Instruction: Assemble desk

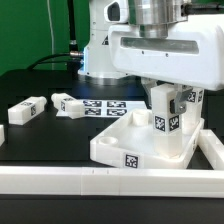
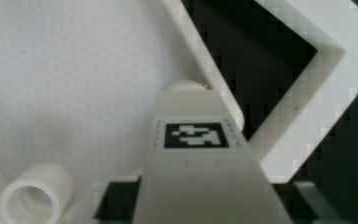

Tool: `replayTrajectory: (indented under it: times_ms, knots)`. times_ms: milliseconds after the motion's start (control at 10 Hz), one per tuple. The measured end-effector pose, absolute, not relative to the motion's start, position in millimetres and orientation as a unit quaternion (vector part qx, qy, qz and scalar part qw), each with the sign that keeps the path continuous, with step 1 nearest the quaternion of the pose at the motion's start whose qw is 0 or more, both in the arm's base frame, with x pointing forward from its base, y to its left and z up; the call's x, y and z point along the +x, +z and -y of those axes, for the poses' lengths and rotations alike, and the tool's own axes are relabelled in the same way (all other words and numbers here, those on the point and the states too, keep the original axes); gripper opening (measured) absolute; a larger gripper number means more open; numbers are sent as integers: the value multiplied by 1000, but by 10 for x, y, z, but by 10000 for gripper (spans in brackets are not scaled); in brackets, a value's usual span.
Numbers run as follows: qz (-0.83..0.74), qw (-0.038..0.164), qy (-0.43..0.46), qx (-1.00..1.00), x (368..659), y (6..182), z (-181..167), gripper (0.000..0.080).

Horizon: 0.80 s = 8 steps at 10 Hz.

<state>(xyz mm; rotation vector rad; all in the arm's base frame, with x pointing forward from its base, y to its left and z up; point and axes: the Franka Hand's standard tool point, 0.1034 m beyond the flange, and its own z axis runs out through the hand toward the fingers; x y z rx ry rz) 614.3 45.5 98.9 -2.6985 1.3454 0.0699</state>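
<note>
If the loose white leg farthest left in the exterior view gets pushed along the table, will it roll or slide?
The loose leg would probably slide, not roll: its faces look flat and square-edged. It looks like rigid plastic, so likely stiff and fairly light. Lying on its side, it seems unlikely to tip.

The arm [image 1: 160, 35] is hanging down from above, its white wrist housing [image 1: 165, 55] filling the upper part of the exterior view's right. The claw [image 1: 165, 97] is pointing straight down at the counter. Its jaws are standing partly apart and pressing on either side of an upright leg [image 1: 166, 118] near the top. In the wrist view, the dark fingers [image 2: 115, 205] are showing only in part, flanking that leg.
</note>
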Motion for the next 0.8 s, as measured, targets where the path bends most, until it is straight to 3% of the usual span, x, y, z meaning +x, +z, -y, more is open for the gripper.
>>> replayTrajectory:
  times_ms: [200,500,800]
  knots:
    - [-409,62,24,-910,6132,988,-476,579]
    - [-283,64,15,-957,6130,987,-500,647]
    - [-123,60,4,-991,6131,988,-480,649]
